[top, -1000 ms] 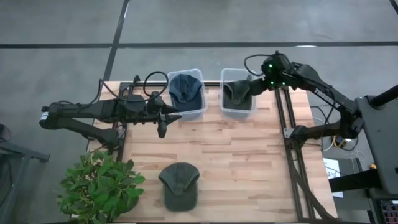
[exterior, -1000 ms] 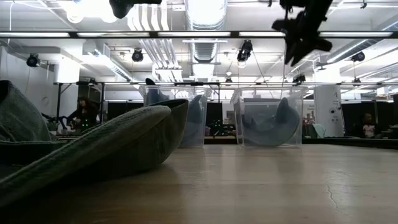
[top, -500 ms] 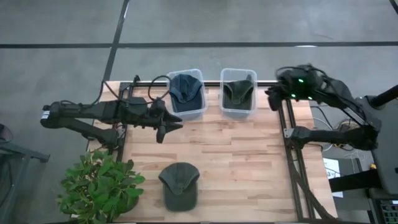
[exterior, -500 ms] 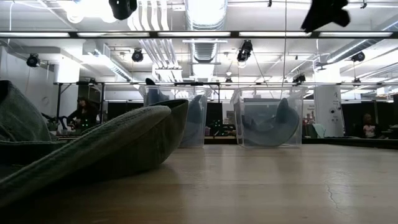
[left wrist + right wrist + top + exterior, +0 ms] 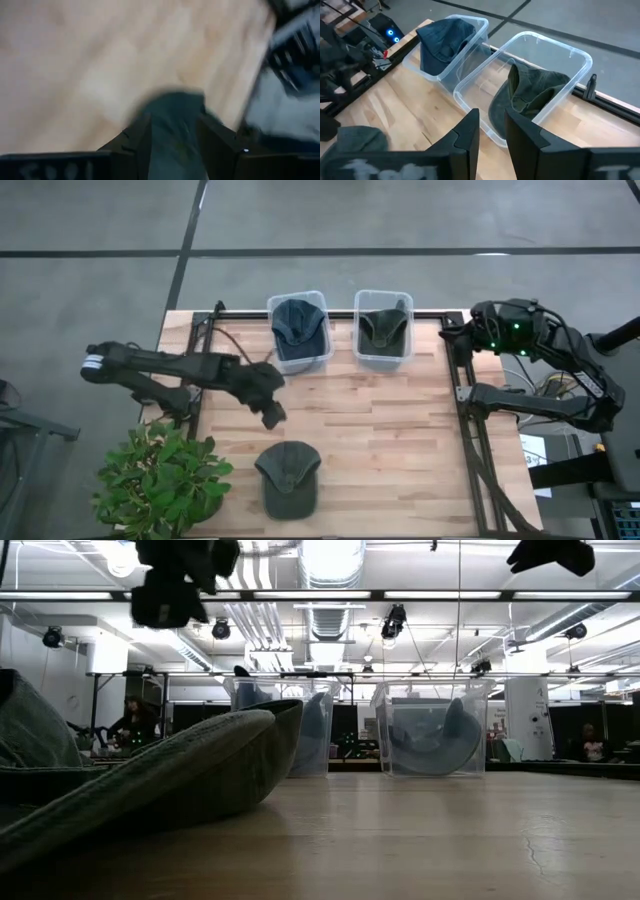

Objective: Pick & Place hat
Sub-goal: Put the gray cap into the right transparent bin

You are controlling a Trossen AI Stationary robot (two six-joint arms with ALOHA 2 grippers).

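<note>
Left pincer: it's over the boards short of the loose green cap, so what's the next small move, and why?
Probably bring the left pincer down and forward to the green cap at the table's near edge. It is the only hat outside a bin; the blue hat and dark green hat are binned. Its fingers stand apart with nothing held.

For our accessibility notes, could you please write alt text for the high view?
Seen from above, a green hat lies on the wooden table, and the left gripper hangs open just beyond it. Two clear bins at the far edge hold a blue hat and a second green hat; the right gripper waits beside them.
</note>
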